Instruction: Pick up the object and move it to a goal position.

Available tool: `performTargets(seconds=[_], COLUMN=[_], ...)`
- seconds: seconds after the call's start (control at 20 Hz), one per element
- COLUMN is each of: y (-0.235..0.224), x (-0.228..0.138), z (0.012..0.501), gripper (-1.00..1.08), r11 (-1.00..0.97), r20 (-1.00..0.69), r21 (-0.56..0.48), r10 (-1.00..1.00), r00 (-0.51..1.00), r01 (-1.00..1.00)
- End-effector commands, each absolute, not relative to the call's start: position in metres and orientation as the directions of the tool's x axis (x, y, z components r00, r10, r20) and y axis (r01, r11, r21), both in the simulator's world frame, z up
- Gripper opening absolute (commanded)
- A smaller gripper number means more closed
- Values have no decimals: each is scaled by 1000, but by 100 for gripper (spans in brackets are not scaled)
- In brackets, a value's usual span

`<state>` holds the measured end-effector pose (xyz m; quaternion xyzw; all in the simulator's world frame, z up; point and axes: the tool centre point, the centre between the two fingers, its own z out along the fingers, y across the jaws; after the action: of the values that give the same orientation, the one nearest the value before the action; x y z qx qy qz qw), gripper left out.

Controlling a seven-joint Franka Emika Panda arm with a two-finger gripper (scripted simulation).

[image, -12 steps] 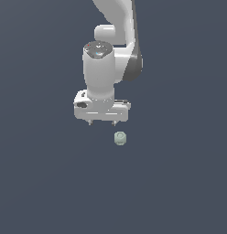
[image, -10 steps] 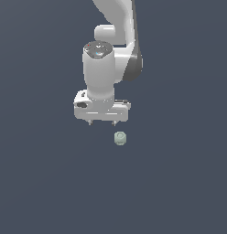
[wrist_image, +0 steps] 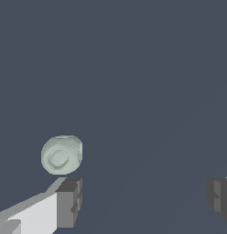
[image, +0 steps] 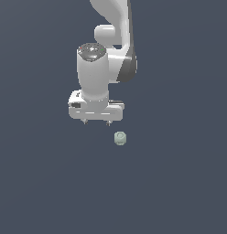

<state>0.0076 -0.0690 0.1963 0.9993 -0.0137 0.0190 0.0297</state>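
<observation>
we see the tiny pale grey-green faceted lump [image: 120, 138], a recessed square on its face, lying just right of and nearer than our white gripper [image: 96, 122], whose jaws stand wide apart, empty.

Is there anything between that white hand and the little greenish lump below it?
No. In the exterior view only bare dark grey surface separates the hand from the lump. The wrist view agrees: nothing sits between its fingers and the lump.

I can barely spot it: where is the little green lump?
In the exterior view, the lump lies just below the open gripper, toward that view's right, untouched.
</observation>
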Motion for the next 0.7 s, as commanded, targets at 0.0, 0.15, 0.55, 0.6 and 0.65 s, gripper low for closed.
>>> performTargets(seconds=[0.0,0.15,0.55,0.6,0.65], y=[-69,-69,-32,-23,-14], x=[8,7,7,6,5], z=[197,197,158,150,141], gripper=[100,100,100,100,100], r11=[-998,-998,-999,-999,-999], r20=[38,38,27,24,20], r21=[60,60,39,34,29], r10=[-25,-25,-23,-23,-22], r00=[999,999,999,999,1000], r01=[-27,-27,-24,-23,-23])
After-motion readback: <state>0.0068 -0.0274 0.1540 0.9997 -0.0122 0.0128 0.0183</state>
